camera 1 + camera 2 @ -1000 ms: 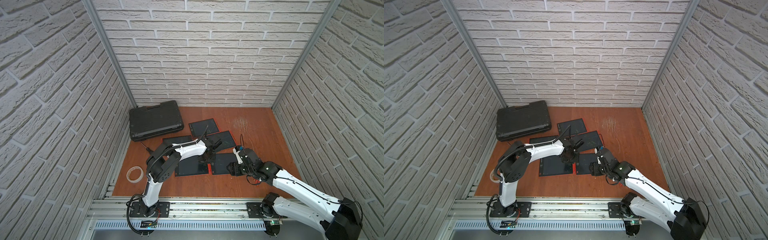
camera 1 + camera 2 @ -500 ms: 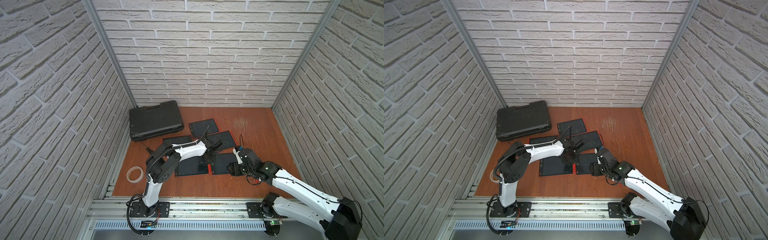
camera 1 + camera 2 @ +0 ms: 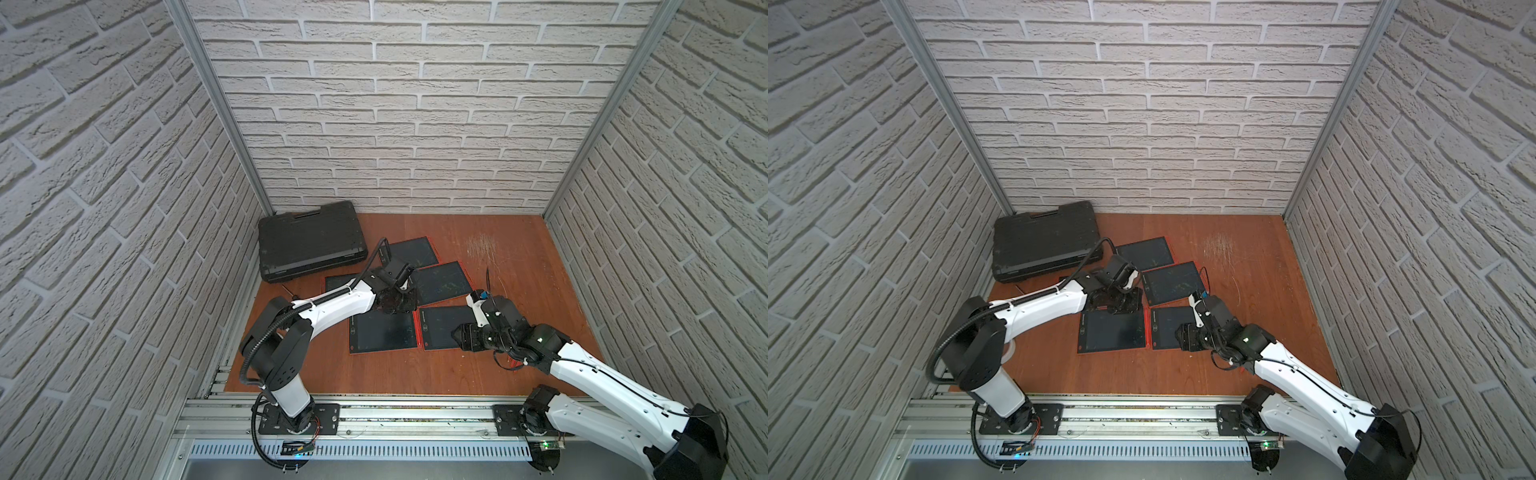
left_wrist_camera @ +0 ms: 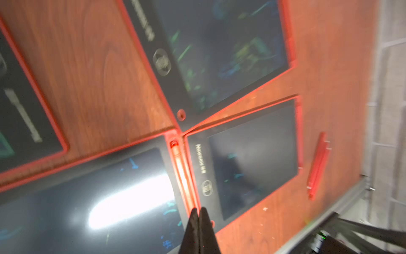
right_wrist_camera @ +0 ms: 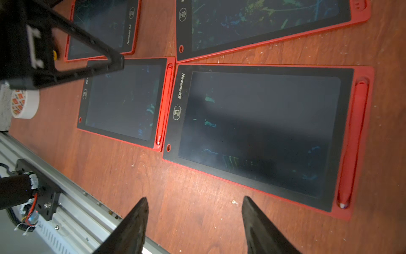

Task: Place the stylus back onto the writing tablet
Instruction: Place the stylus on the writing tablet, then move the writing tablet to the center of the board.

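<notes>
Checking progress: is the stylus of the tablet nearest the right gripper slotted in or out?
In. The stylus lies lengthwise inside the red edge groove of the tablet.

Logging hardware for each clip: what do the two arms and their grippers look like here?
Both have white link shells with black joints. The left arm carries a thick black corrugated cable; the right arm a thin black cable and a green light. The left gripper and right gripper have black, tapered jaws.
</notes>
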`<state>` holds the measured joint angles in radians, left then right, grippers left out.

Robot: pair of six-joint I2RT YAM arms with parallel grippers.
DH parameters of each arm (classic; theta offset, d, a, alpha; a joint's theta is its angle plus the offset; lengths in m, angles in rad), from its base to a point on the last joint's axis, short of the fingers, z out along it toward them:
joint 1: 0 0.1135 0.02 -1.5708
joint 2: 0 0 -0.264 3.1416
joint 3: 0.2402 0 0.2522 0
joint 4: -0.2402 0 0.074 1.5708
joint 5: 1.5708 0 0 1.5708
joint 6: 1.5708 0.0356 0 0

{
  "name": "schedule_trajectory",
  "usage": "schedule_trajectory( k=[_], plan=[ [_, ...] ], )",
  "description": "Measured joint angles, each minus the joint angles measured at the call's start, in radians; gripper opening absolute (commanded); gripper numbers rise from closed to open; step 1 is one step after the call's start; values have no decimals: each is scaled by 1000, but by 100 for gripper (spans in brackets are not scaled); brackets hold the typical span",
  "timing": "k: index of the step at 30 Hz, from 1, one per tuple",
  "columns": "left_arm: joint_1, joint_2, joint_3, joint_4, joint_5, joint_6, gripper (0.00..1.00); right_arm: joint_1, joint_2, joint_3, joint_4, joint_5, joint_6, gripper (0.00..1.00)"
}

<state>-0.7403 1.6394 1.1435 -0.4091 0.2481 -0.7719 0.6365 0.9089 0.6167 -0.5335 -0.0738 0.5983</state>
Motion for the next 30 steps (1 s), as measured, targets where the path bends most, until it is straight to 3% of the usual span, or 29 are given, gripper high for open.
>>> schedule_trajectory(
  k=[5,10,13,16,19,20,30],
  plan=[
    [55,-9,72,-56,105,159,5,34,-12,-12,53,-29,71,69],
    [95,-9,173,-105,196,286,29,93,-3,-23,75,-10,133,68],
    [120,-8,205,-109,241,325,45,151,26,-23,90,30,172,69],
    [134,13,252,-114,277,351,67,212,70,-22,100,76,210,73],
    [140,32,291,-105,293,367,94,273,129,-20,115,115,247,73],
    [141,34,294,-96,294,371,98,292,153,-17,122,127,262,75],
    [177,-16,196,-10,261,351,98,417,452,92,246,144,323,89]
  ],
)
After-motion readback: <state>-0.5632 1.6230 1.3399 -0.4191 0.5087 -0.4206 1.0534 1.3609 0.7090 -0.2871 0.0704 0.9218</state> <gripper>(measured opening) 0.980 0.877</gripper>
